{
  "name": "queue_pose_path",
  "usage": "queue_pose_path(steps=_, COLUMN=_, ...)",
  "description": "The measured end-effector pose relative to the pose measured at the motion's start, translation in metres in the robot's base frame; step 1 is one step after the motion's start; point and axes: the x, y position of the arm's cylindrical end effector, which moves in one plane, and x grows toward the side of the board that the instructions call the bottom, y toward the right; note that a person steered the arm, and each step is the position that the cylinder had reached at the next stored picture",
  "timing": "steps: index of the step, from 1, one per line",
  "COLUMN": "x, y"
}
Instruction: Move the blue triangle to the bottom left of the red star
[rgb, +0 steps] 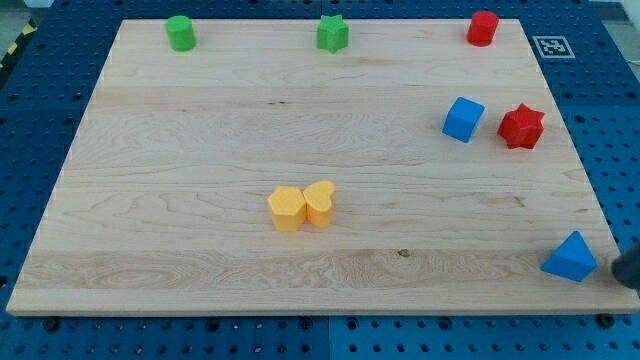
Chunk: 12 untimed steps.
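The blue triangle (571, 257) lies near the board's bottom right corner. The red star (521, 126) sits well above it, near the right edge. A blue cube (463, 119) stands just left of the red star. My tip (618, 270) shows as a dark rod end at the view's right edge, just right of the blue triangle and close to it; whether it touches the block I cannot tell.
The wooden board (200, 150) holds a yellow hexagon (287, 209) and a yellow heart (320, 203) touching near the middle. A green cylinder (180, 33), a green star (333, 34) and a red cylinder (483, 28) sit along the top edge.
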Motion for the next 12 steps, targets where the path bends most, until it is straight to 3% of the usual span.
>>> queue_pose_path(steps=3, x=0.000, y=-0.050)
queue_pose_path(steps=10, x=0.004, y=-0.089)
queue_pose_path(steps=12, x=-0.017, y=-0.089)
